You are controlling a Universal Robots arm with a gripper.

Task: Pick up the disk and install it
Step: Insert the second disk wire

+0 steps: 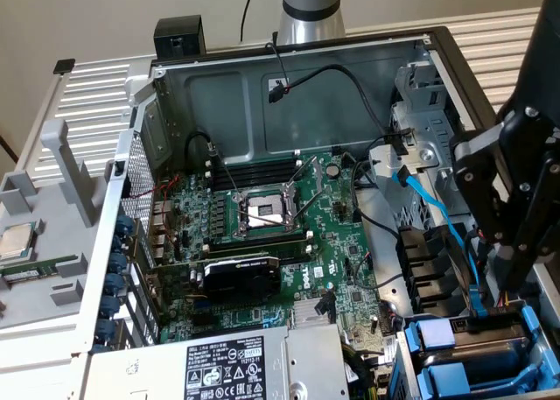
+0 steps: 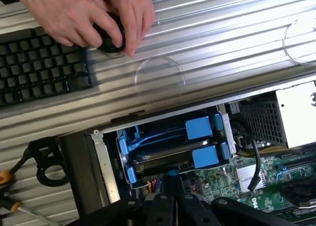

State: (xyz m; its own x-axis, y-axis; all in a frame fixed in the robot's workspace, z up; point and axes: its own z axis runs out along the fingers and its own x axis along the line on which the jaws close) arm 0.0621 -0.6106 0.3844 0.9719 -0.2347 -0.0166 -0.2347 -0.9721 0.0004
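In the case's drive bay (image 2: 106,152) lie two blue-framed drives, one over the other. The disk (image 2: 165,158) is the one nearest me; its blue carrier (image 1: 468,340) shows at the exterior view's lower right. My gripper (image 2: 171,179) is shut, and its black fingertips (image 2: 174,182) are pressed together at the blue edge of that carrier. Nothing is clamped between them. In the exterior view the gripper (image 1: 509,297) reaches down into the bay from the right, by the cables.
A person's hand (image 2: 94,16) rests on a black round knob (image 2: 112,42) beside a black keyboard (image 2: 39,67) on the ribbed table. The open case holds the motherboard (image 1: 280,234), power supply (image 1: 227,365) and blue data cable (image 1: 437,212). A loose CPU (image 1: 17,241) lies on a grey tray.
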